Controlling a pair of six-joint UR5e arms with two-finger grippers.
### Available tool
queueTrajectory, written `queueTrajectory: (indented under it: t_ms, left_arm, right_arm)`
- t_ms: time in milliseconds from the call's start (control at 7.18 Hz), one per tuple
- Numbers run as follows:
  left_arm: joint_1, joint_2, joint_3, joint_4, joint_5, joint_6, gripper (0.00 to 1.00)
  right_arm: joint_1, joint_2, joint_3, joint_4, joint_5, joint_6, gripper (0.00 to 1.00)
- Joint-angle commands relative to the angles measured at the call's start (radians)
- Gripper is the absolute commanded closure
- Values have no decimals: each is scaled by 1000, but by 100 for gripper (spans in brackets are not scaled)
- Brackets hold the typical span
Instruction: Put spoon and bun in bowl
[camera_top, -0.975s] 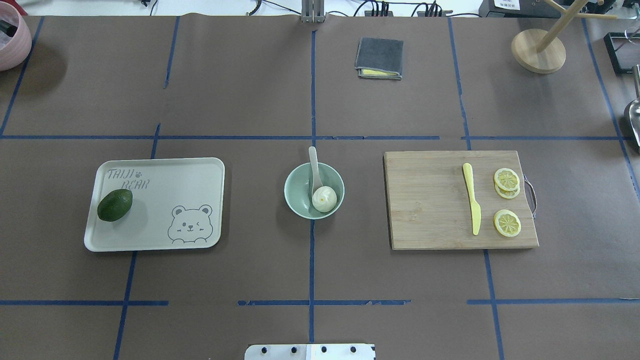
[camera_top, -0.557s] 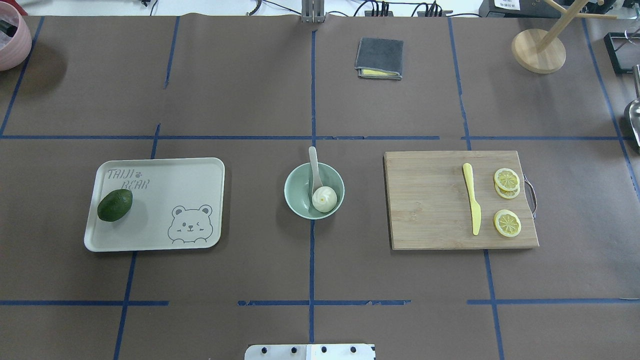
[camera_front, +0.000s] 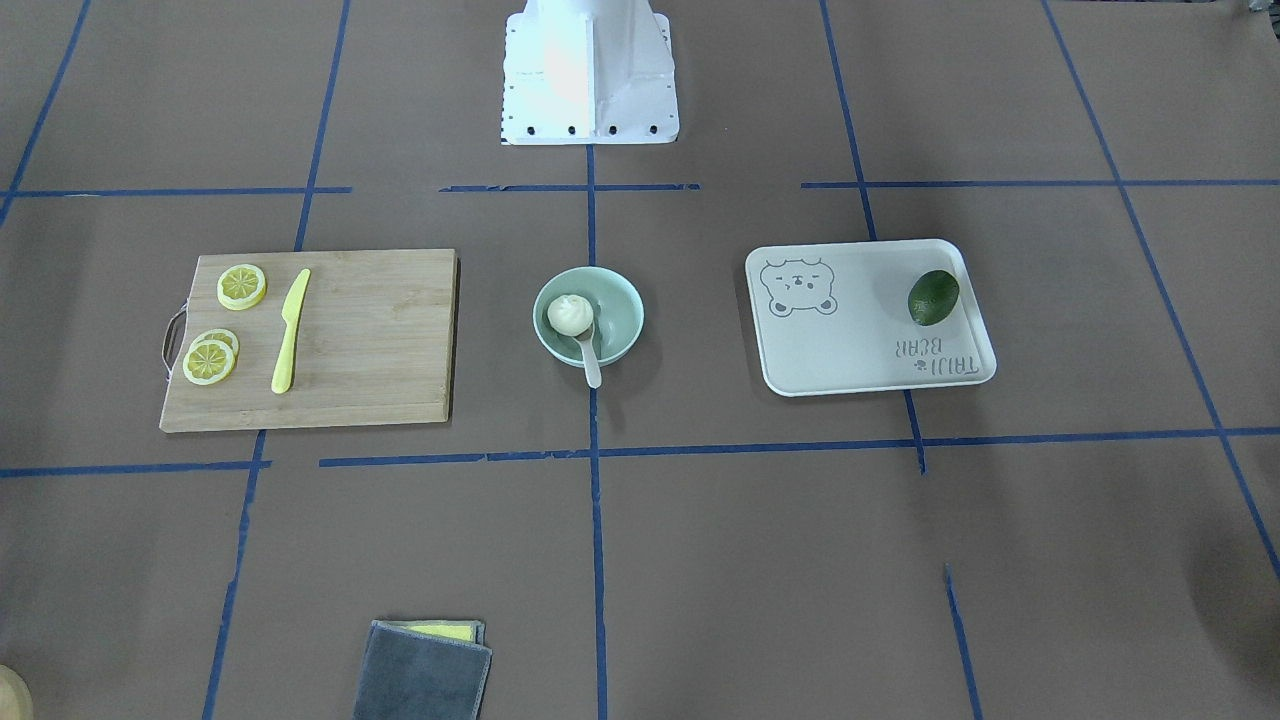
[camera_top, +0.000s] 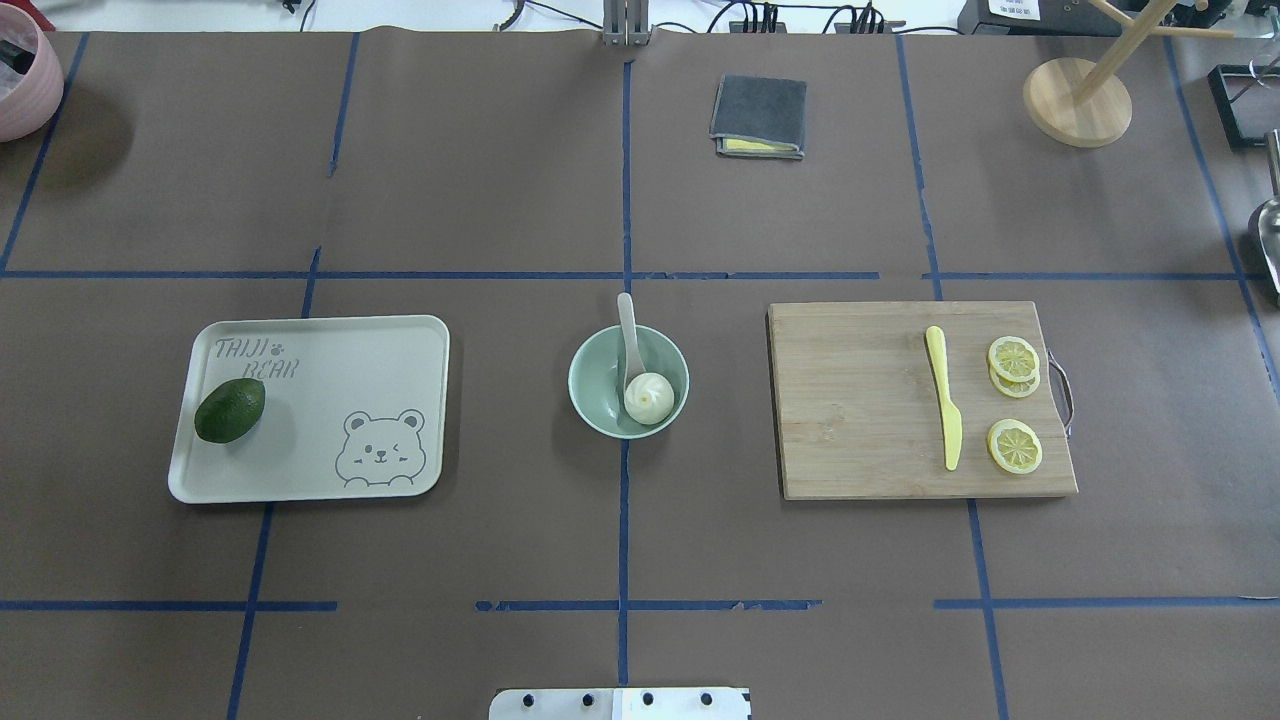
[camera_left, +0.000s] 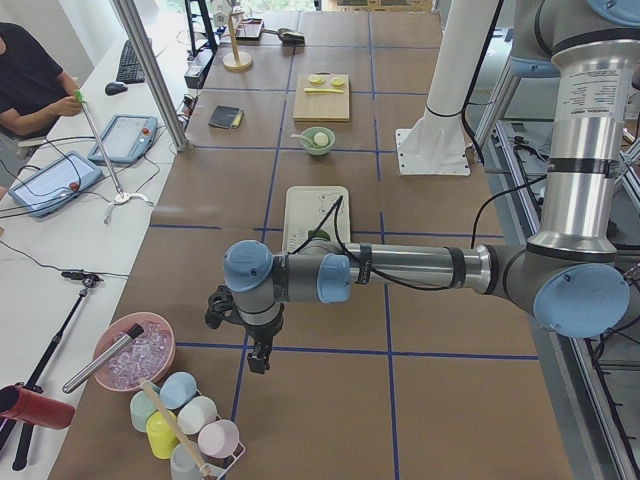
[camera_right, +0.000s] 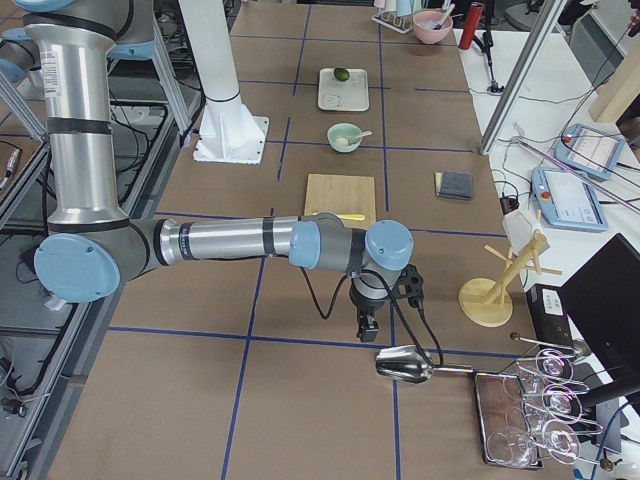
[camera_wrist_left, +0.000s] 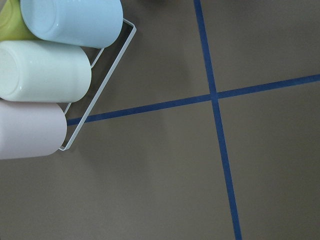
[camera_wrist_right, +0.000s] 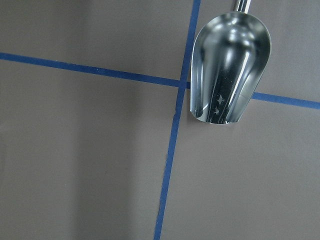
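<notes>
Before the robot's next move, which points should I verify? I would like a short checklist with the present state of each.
1. Bun inside the bowl: ok.
2. Spoon scoop in the bowl, handle over its rim: ok.
3. Bowl upright: ok.
4. Left gripper far from the bowl, by the cups: ok.
5. Right gripper far from the bowl, by the metal scoop: ok.
6. Grippers open or shut: cannot tell.

Bear-print tray (camera_top: 400, 345), avocado (camera_top: 229, 410), cutting board (camera_top: 860, 400)
</notes>
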Motion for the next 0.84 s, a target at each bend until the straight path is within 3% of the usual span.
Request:
queueTrajectory:
  t_ms: [0,697]
  left_arm:
    - [-4,19,-3,5,-58,-10,0]
    - [-2,-36,-8,3,-49,-38,0]
  right_arm:
    - [22,-29,-6,45,55,19,0]
    - [44,-46,-7,72,55,36,0]
